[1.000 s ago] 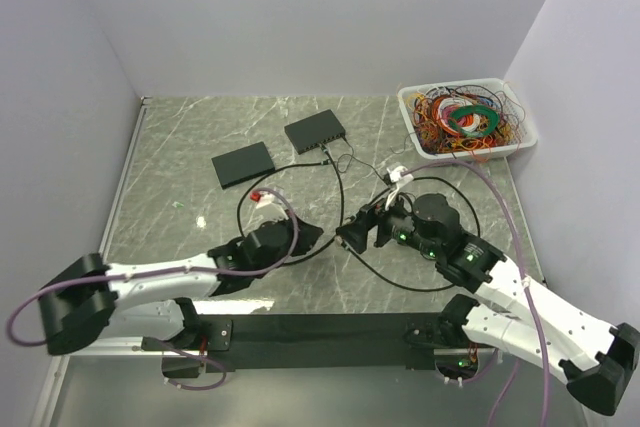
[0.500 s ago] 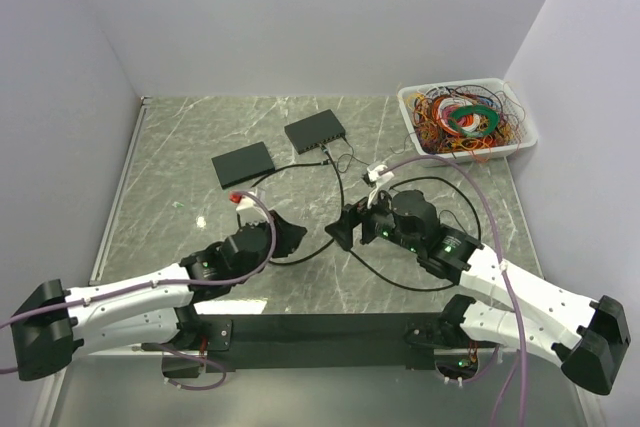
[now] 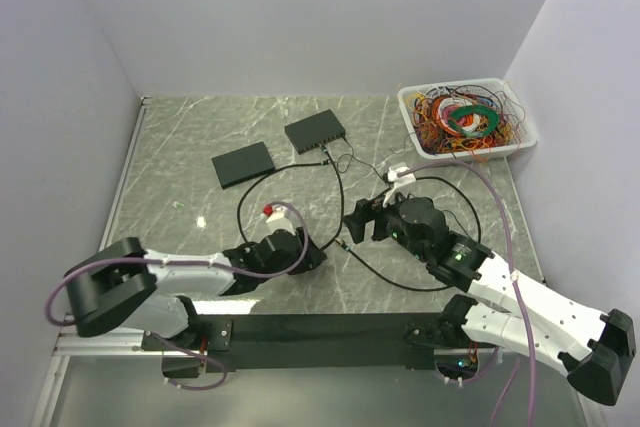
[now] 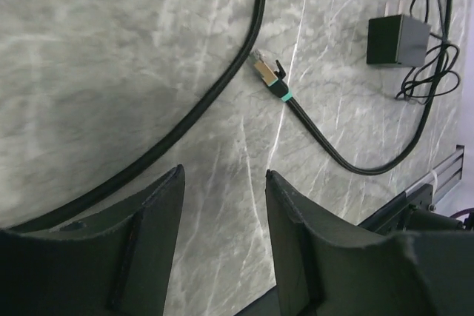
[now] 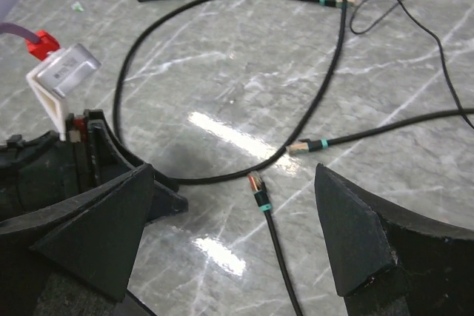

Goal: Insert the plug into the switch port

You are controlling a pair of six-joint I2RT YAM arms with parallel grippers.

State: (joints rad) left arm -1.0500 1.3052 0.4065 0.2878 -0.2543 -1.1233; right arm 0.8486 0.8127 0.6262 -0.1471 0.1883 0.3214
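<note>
Switch (image 3: 315,131) face too small to read — right wrist view crops it.

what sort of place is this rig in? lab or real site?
Likely a lab test cell, not a real site: plain white walls box in a marble-pattern tabletop, with two network switches, loose Ethernet cables and a bin of tangled wires.

My left gripper (image 4: 222,179) has gone from shut to partly open, and the plug (image 4: 265,72) now lies loose on the table (image 4: 111,72) just ahead of it. That arm has folded back after its stretch outward, and the gripper has ended up nearer me. My right gripper (image 3: 357,219) has shifted slightly away from me.
</note>
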